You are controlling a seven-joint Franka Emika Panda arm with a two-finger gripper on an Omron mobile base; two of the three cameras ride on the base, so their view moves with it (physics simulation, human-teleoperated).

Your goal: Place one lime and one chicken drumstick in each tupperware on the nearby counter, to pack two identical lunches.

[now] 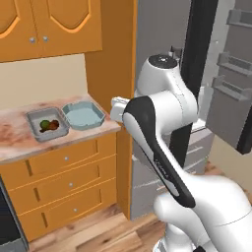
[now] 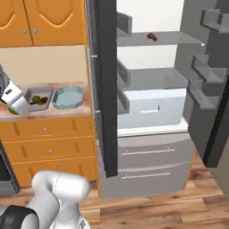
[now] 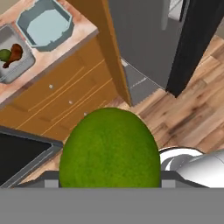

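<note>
- Step in hand: carrying the second lime (image 3: 109, 148) to the counter (image 1: 15, 140). The grey tub (image 1: 35, 129) already has a lime (image 1: 45, 124) and a drumstick (image 1: 52, 126) in it; the blue-green tub (image 1: 83, 115) just to its right has nothing in it.
- Jaws: the hand view shows the carried lime large between them, so they stand fairly wide, closed on its sides. The fingertips themselves show on either side of it.
- Where: the carried lime hangs above the wood floor, near the drawers, well short of the tubs.
- Next move, as I judge it: swing far and left over the blue-green tub, lower, then let go.
- A second drumstick (image 2: 152, 36) lies on the upper fridge shelf (image 2: 179, 40), still to fetch.
- Long axis: the carried lime looks slightly egg-shaped, its longer axis running up the hand view; the packed drumstick's thin end points toward the near left in the hand view.
</note>
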